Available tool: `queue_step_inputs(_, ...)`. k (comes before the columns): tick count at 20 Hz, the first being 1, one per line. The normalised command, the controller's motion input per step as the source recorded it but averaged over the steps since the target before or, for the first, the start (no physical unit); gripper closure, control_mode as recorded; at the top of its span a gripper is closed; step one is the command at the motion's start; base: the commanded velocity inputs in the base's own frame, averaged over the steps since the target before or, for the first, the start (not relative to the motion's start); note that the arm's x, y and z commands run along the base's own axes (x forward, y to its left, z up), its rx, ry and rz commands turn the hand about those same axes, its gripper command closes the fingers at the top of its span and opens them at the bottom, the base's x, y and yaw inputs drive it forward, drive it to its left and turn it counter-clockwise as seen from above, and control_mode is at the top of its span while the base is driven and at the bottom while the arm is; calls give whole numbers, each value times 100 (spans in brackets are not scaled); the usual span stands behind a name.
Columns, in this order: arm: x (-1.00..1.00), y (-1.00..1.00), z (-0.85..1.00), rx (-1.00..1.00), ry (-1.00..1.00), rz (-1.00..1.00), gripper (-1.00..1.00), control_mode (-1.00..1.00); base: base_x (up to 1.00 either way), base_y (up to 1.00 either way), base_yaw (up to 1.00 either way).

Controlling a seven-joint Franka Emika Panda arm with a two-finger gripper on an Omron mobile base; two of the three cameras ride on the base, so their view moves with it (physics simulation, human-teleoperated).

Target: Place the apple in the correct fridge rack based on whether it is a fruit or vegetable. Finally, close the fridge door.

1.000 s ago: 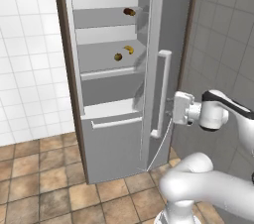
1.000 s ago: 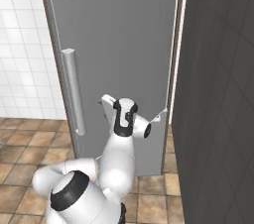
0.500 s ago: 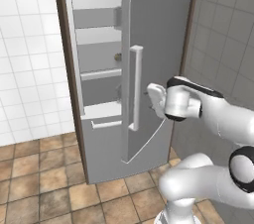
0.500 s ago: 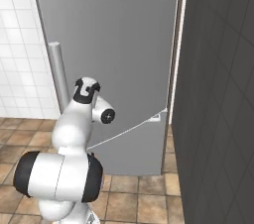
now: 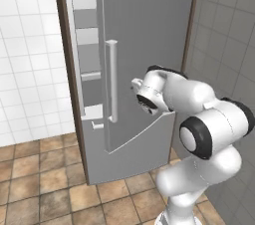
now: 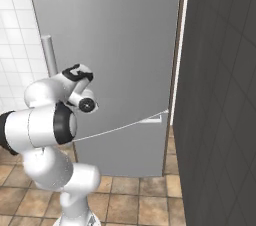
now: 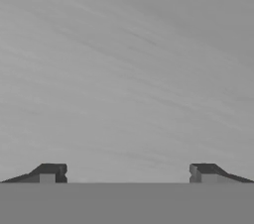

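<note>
Grey fridge door (image 5: pixel 144 45) stands partly open, a wide gap left at its handle edge; the fingers (image 7: pixel 47 172), spread wide and empty, face its outer panel.

The white Franka arm with dark joints rises from the lower right of the left base view, bends at a high elbow on the right and reaches leftward toward mid-frame. Its two-finger gripper (image 7: pixel 127 173) appears at the bottom of the hand view, with the dark fingertips (image 7: pixel 49 172) spread wide apart and nothing between them.
</note>
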Motion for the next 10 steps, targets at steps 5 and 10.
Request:
queue_step_inputs(5,56,-1,-27,0,1,-11,-100,-100,0,0,0)
queue_step_inputs(10,47,0,-33,0,0,-8,-100,-100,0,0,0)
